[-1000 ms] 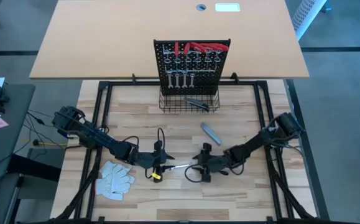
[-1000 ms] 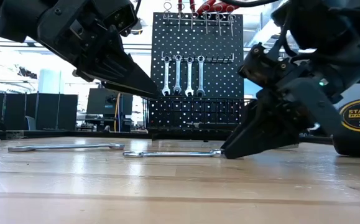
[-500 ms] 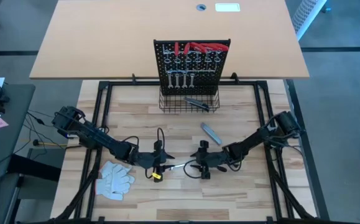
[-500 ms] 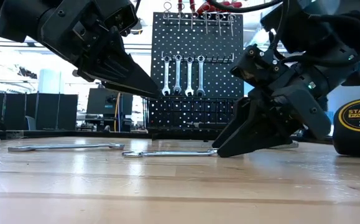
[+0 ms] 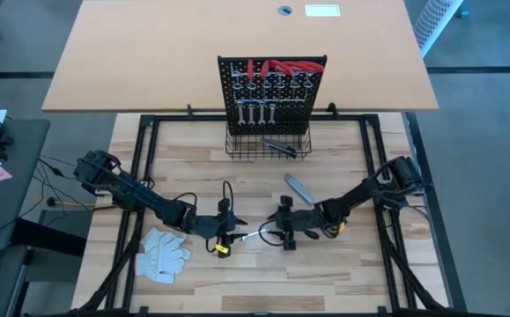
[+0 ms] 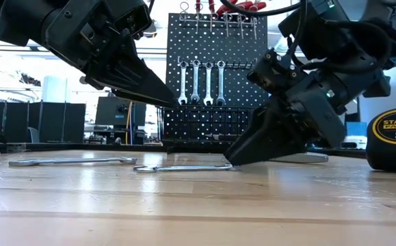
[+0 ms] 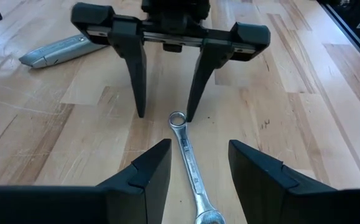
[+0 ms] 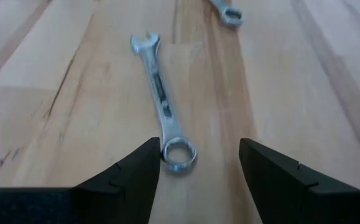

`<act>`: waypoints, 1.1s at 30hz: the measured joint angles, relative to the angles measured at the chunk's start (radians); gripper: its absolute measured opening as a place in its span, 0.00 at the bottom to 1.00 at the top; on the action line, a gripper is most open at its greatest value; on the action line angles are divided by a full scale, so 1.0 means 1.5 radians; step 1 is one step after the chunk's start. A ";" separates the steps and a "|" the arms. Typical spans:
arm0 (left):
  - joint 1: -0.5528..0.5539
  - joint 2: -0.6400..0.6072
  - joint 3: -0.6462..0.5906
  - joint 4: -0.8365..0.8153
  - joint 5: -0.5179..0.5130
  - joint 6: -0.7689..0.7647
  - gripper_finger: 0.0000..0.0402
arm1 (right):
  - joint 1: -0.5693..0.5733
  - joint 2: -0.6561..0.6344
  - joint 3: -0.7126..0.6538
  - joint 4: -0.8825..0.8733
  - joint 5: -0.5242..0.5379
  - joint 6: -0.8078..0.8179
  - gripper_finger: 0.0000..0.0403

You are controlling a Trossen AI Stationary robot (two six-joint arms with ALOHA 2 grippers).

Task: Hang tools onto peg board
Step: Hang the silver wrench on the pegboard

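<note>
A silver wrench (image 5: 253, 235) lies flat on the wooden table between my two grippers. My left gripper (image 5: 235, 225) hovers open above the wrench's open-jawed end (image 8: 145, 43), clear of the table. My right gripper (image 5: 275, 233) is open and low at the table; its fingers stand on either side of the ring end (image 8: 178, 154). The peg board (image 5: 272, 84) stands upright at the far middle, with several wrenches and red-handled pliers hanging on its hooks. My right gripper slants down from the table's right, along the wrench. One fingertip (image 7: 191, 112) stands right beside the ring end (image 7: 177, 118); I cannot tell whether it touches. The wrench lies flat on the table. My left gripper touches nothing.
A second wrench (image 6: 71, 161) lies on the table beyond the first. A grey utility knife (image 5: 297, 187) lies behind my right gripper, white gloves (image 5: 162, 254) at the near left. A yellow-black tape measure (image 6: 392, 140) stands nearby. A black-handled tool lies in the wire basket (image 5: 268, 145).
My right gripper has slid toward the table's left, staying low, and has rolled a little; its open fingers now straddle the wrench's ring end. The wrench has stayed where it lay.
</note>
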 joint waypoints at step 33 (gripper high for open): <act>-0.003 0.000 0.000 -0.001 0.001 0.001 0.39 | -0.005 0.094 0.016 0.105 -0.069 -0.006 0.56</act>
